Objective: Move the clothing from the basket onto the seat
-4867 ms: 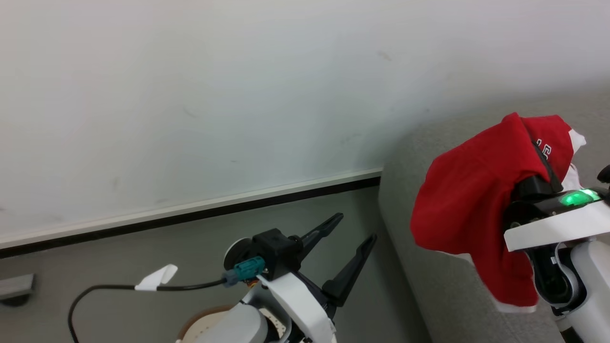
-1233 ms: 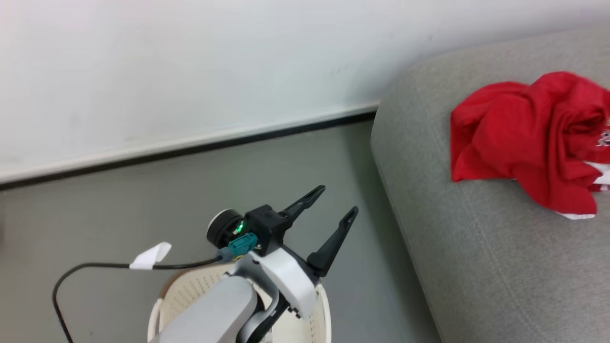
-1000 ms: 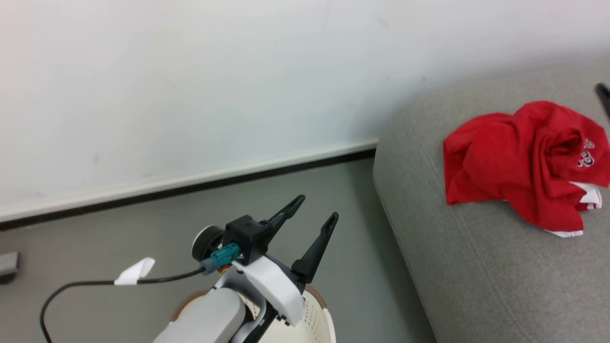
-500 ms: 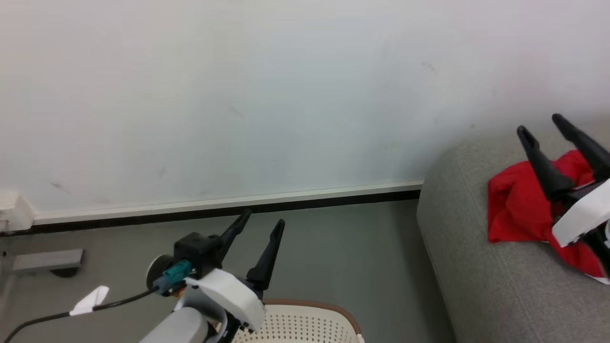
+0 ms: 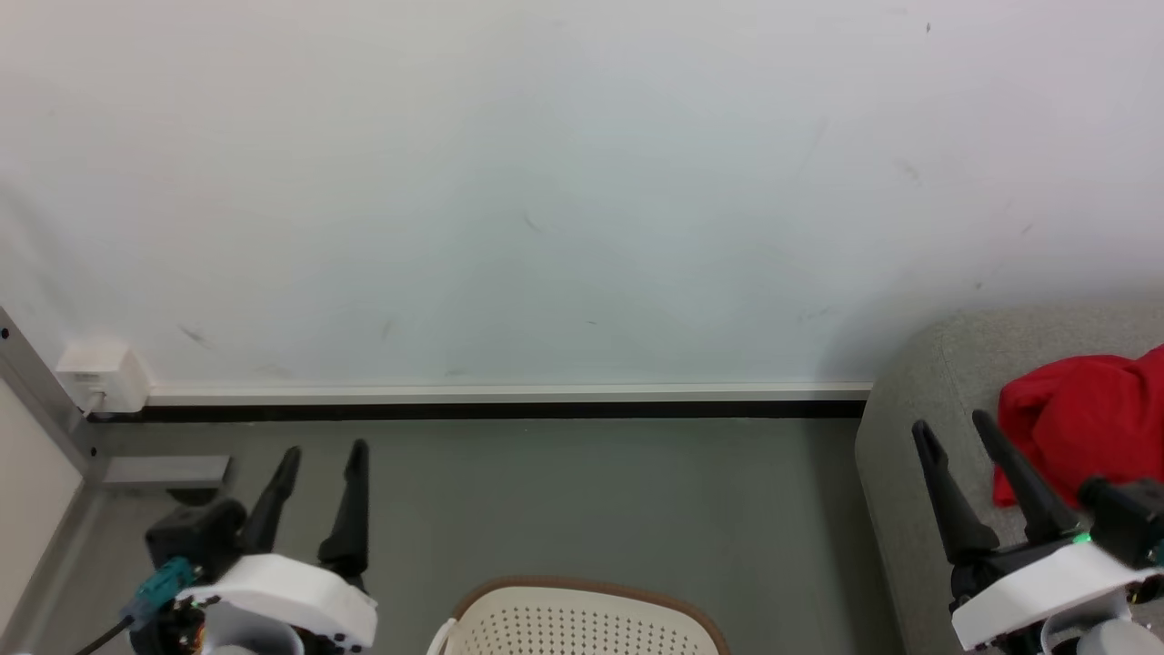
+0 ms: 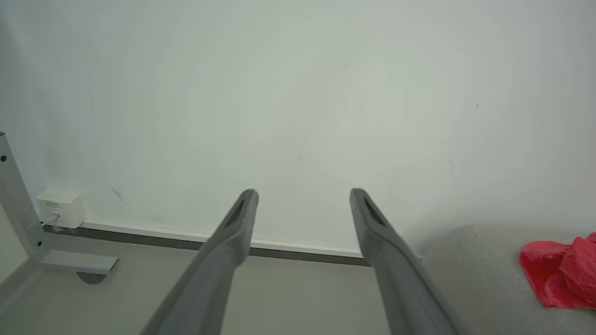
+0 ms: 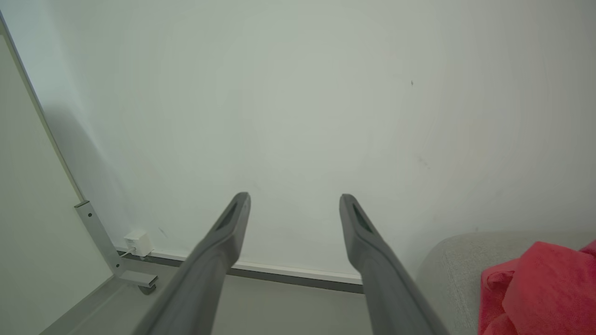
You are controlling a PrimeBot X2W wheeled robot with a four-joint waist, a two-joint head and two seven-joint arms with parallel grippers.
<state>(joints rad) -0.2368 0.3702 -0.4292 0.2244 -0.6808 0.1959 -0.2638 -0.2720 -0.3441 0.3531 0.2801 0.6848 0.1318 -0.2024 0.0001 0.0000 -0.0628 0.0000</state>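
The red clothing [image 5: 1082, 423] lies crumpled on the grey seat [image 5: 896, 437] at the right edge of the head view; it also appears as the clothing [image 6: 565, 277] on the seat [image 6: 470, 274] in the left wrist view, and as the clothing [image 7: 540, 288] on the seat [image 7: 447, 265] in the right wrist view. The basket [image 5: 582, 609] shows its brown rim and perforated wall at bottom centre. My left gripper [image 5: 323, 455] stands open and empty at the lower left. At the lower right, my right gripper [image 5: 950, 426] is open and empty, beside the seat's corner, left of the clothing.
A white wall with a pale skirting board [image 5: 509, 394] runs across the back above a grey floor [image 5: 591, 491]. A white socket box [image 5: 95, 375] and a grey metal frame leg [image 5: 45, 405] with a foot plate stand at the far left.
The head view has swung left and levelled out, so the seat and clothing slid to the right edge. My right gripper came away from the clothing. My left gripper now sits at lower left.
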